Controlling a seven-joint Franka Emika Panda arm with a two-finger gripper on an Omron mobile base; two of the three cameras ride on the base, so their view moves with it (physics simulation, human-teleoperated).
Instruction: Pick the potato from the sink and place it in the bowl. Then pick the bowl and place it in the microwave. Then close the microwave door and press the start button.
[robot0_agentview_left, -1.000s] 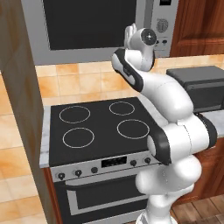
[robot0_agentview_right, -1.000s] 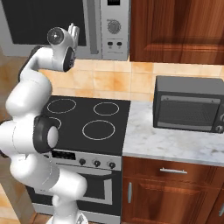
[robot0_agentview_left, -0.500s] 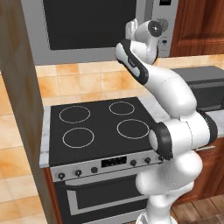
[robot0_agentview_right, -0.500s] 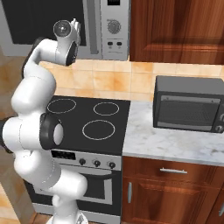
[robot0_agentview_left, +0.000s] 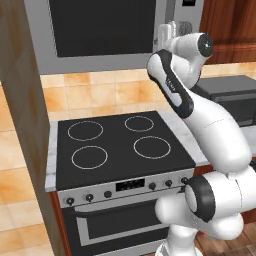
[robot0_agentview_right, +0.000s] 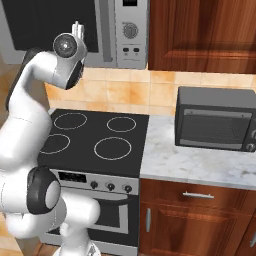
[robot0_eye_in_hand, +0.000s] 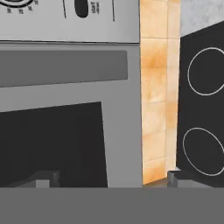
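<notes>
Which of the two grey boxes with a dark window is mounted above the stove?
The microwave, the large light-grey one with the control panel on its right. The smaller dark-grey oven stands on the marble counter beside the stove.

A black stove (robot0_agentview_left: 117, 145) with four ring burners sits in a grey marble counter (robot0_agentview_right: 200, 162), its oven front carrying a row of knobs (robot0_agentview_left: 107, 194). Behind runs a wall of orange-tan tiles (robot0_agentview_right: 165, 92). Dark red-brown wooden cabinets (robot0_agentview_right: 205, 35) hang above and stand below. A small dark toaster oven (robot0_agentview_right: 217, 120) rests on the counter, right of the stove.
</notes>
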